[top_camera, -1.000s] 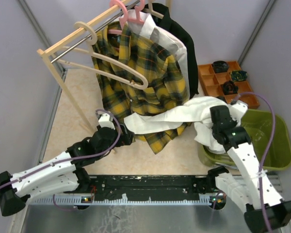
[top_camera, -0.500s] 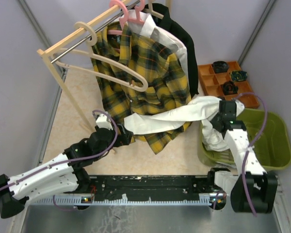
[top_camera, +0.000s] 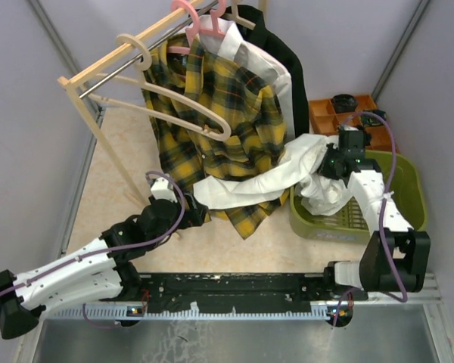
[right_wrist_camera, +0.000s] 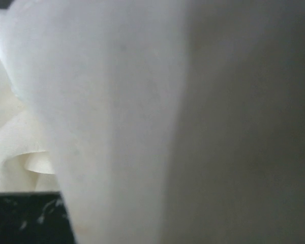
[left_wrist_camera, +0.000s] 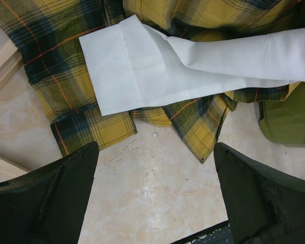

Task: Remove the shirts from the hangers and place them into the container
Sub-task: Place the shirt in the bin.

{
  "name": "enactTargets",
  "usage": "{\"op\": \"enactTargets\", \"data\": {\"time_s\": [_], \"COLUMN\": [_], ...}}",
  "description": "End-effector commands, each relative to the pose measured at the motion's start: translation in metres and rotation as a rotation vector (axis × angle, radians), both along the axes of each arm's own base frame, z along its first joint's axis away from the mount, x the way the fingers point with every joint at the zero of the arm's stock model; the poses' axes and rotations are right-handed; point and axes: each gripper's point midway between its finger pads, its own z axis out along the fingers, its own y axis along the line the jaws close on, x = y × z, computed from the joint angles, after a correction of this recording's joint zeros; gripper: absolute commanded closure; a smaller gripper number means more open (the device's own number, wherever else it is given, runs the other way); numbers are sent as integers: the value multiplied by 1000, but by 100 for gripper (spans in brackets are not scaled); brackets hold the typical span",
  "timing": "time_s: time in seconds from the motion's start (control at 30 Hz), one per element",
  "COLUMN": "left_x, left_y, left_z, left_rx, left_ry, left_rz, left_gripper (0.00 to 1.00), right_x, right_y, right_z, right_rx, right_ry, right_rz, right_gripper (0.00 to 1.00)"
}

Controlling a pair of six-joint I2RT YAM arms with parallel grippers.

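Shirts are only partly dealt with. One white shirt is off its hanger and is being brought into the container: its body is bunched just below the right gripper, inside the near-left part of the basket, while one sleeve is draped out over the rim and stretched away from that gripper toward the left gripper. The right gripper appears to be clenched on a fold of this shirt; its own camera is blocked by white cloth, so the grip itself cannot be seen. The left gripper is spread wide with nothing in it, and the sleeve's cuff lies just ahead of its fingers, over the hem of the plaid shirt.

A bare beige hanger is seen on the rack, beyond the left gripper. The plaid shirt is hung there on a pink hanger, with a second white shirt and a black shirt behind it.

It is judged that roughly a quarter of the work is nearly done: the trailing sleeve has to be gathered in, and three shirts are left to be unhooked and packed.
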Motion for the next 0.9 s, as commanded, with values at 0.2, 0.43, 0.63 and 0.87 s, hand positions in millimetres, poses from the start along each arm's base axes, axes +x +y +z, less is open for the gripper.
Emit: {"op": "enactTargets", "data": {"time_s": [0.2, 0.43, 0.63, 0.87], "left_x": [1, 0, -2, -2], "left_y": [3, 3, 2, -5], "left_z": [2, 2, 2, 2], "left_rx": [-11, -7, -33, -41], "left_ry": [-7, -9, -11, 0], "left_rz": [13, 2, -1, -23], "left_gripper": [1, 1, 1, 1], "right_x": [-73, -125, -87, -93], "right_y": [-127, -187, -164, -165], "right_z": [128, 95, 32, -31], "right_rx": [-406, -444, -240, -233], "right_ry": [-265, -99, -23, 154], "right_rz": [-615, -845, -620, -617], "right_gripper": [99, 99, 91, 49]}}
